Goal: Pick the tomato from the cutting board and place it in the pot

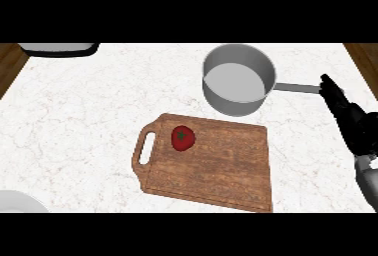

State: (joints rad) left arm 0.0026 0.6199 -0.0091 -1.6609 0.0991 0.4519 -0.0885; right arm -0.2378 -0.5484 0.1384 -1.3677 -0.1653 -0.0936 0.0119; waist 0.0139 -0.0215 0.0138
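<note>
A red tomato (183, 138) with a green stem lies on the upper left part of a brown wooden cutting board (214, 170), close to its handle slot. Behind the board stands a grey metal pot (238, 80) with nothing inside it, its long handle (297, 88) pointing right. My right hand (347, 116) is at the right edge, fingers straight and reaching up towards the tip of the pot handle. It holds nothing and is well to the right of the tomato. My left hand does not show.
The counter is white marble (81, 125) with wooden edges at the far left and right. A dark-rimmed white object (59, 48) sits at the back left. Part of a white plate (16, 202) shows at the lower left corner.
</note>
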